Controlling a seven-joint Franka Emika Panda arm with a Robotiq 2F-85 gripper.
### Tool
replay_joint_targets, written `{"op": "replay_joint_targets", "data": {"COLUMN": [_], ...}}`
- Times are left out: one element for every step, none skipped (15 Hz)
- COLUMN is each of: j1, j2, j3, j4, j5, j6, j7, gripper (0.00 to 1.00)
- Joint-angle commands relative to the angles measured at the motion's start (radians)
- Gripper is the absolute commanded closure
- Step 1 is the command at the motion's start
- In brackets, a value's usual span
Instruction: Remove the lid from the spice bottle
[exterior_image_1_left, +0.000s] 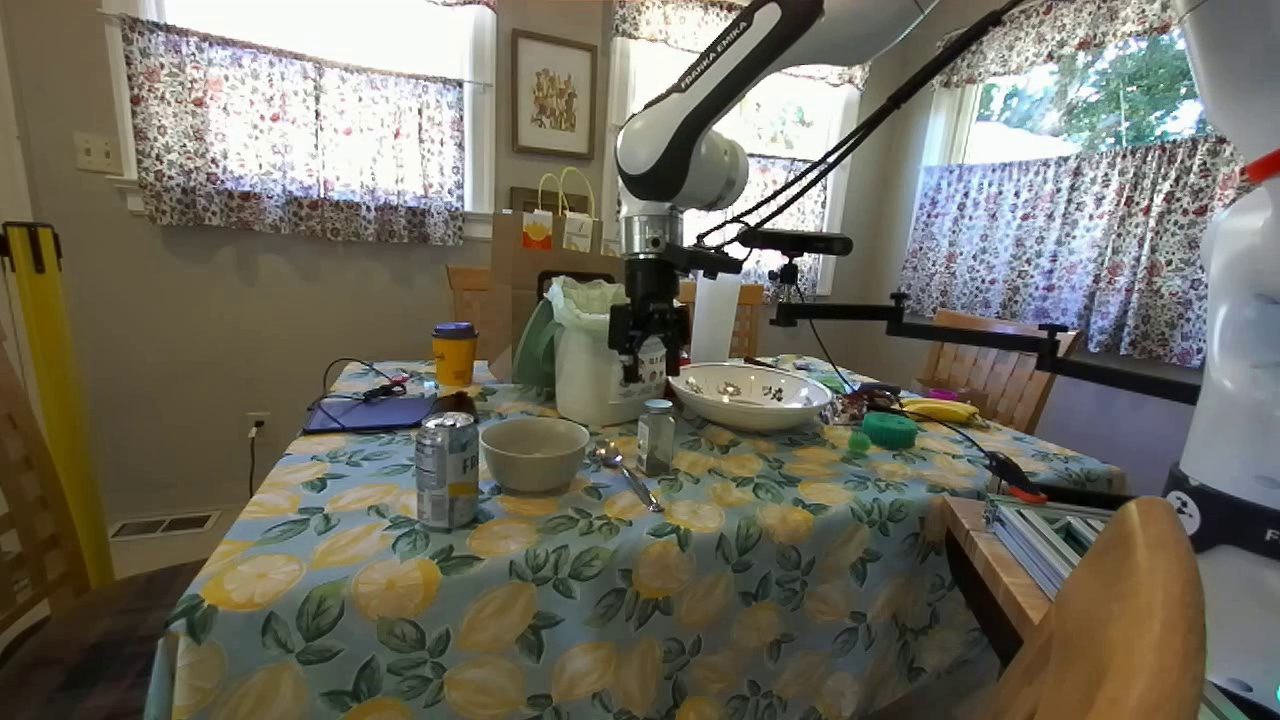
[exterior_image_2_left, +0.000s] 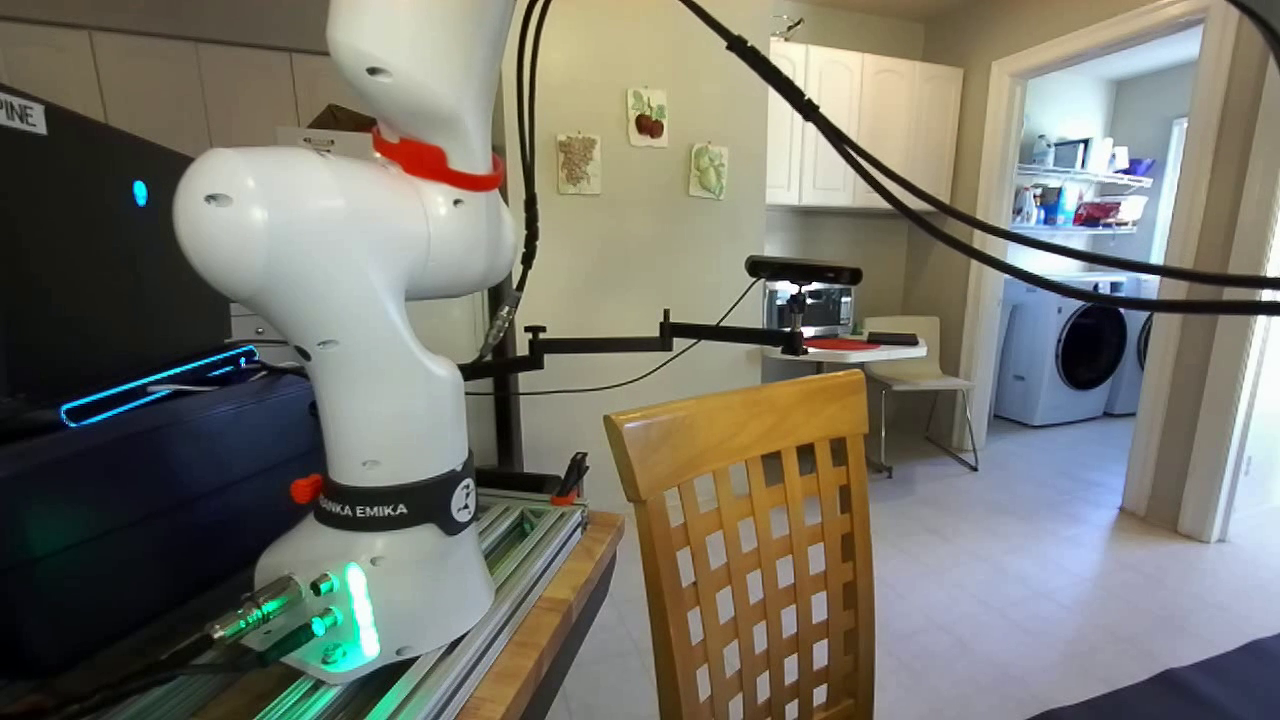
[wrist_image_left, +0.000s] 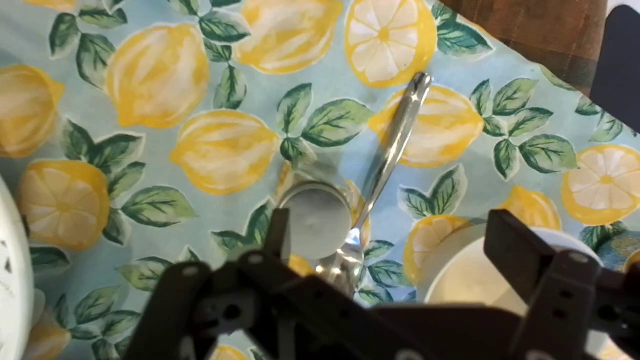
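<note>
The spice bottle is a small clear bottle standing upright on the lemon-print tablecloth. Its round grey lid is on top. In the wrist view, the lid shows from above as a grey disc and hides most of the bottle. My gripper points down above the bottle, with a gap between fingertips and lid. In the wrist view the gripper is open and empty. Its left finger overlaps the lid's left edge in the picture; its right finger is over the bowl. Gripper and bottle are out of view in an exterior view.
A metal spoon lies close beside the bottle. A grey-white bowl and a silver can stand to one side. A white bin and a wide patterned bowl stand behind. A camera arm extends over the table.
</note>
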Motion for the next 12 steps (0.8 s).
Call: {"op": "replay_joint_targets", "data": {"j1": [-0.013, -0.013, -0.013, -0.013, -0.014, -0.014, -0.013, -0.012, -0.011, -0.010, -0.009, -0.008], "j2": [0.041, 0.044, 0.047, 0.049, 0.050, 0.053, 0.056, 0.058, 0.061, 0.063, 0.066, 0.067], "j3": [-0.012, -0.017, -0.020, -0.024, -0.025, -0.027, -0.028, -0.030, -0.031, -0.032, -0.034, -0.036], "j4": [0.036, 0.037, 0.037, 0.037, 0.033, 0.032, 0.030, 0.028, 0.026, 0.024, 0.022, 0.020], "j5": [-0.002, -0.005, -0.005, -0.008, -0.009, -0.011, -0.013, -0.014, -0.017, -0.019, -0.022, -0.026], "j6": [0.025, 0.031, 0.039, 0.044, 0.054, 0.060, 0.067, 0.076, 0.080, 0.084, 0.092, 0.091], "j7": [0.017, 0.024, 0.029, 0.034, 0.038, 0.042, 0.048, 0.055, 0.060, 0.064, 0.070, 0.076], "gripper": [0.00, 0.00, 0.00, 0.00, 0.00, 0.00, 0.00, 0.00, 0.00, 0.00, 0.00, 0.00]}}
